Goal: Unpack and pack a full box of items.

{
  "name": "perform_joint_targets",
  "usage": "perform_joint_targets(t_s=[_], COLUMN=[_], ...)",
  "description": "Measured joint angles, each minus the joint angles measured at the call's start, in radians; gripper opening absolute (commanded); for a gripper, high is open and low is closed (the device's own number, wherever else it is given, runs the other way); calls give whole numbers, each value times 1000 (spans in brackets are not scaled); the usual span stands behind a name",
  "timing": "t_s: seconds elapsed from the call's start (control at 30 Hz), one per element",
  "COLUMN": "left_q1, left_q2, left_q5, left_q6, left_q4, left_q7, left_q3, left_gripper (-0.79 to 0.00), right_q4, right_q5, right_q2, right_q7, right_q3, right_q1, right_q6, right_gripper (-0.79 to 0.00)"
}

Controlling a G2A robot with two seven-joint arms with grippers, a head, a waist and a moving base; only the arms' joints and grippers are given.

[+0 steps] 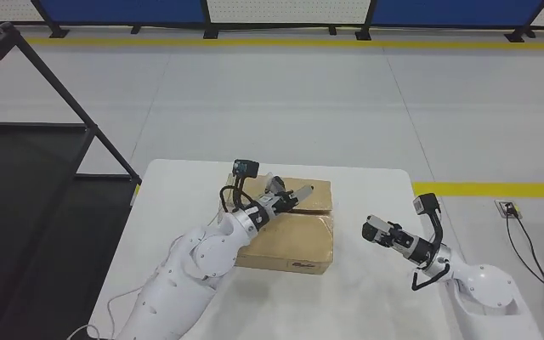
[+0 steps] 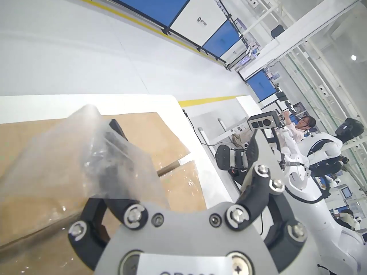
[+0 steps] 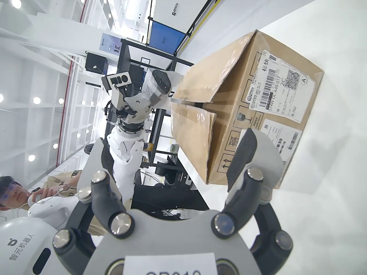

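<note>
White desk on a pale grey shop floor, yellow floor lines and blue panels at the far side. Black frame stands off the desk's left edge.

Cardboard box sits mid-desk. Its top flaps are raised and parted along the middle seam, not flat shut. Shipping labels are on the box side that faces my right arm.

My left claw is over the box top, above the seam, toward the far flap. Its fingers stand wide apart. Clear plastic is draped over one finger, which shows dark through it. The other finger is bare and well apart from the plastic.

My right claw hangs over bare desk just right of the box, apart from it, pointing at the labelled side. It is spread wide too and holds nothing.
</note>
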Motion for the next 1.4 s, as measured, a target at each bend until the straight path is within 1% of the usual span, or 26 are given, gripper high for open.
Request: perform_joint_targets(t_s=[0.4, 0.63, 0.93, 1.13, 1.4], left_q1=[-78, -137, -188, -206, -212], left_q2=[-48, -89, -140, -169, -196], left_q5=[12, 2, -7, -16, -22], left_q6=[9, 8, -9, -46, -91], left_q4=[78, 146, 215, 248, 248], left_q7=[2, 8, 25, 49, 74], left_q3=[86, 151, 213, 235, 241], left_gripper=[0, 0, 0, 0, 0], right_q4=[27, 30, 29, 35, 39], right_q5=[11, 23, 38, 43, 49], right_q2=[10, 17, 25, 29, 34], right_q7=[5, -1, -7, -9, -11], right_q3=[-6, 3, 14, 14, 10], right_q1=[1, -19, -42, -45, -44], right_q6=[-11, -22, -36, -42, -52], right_gripper=[0, 0, 0, 0, 0])
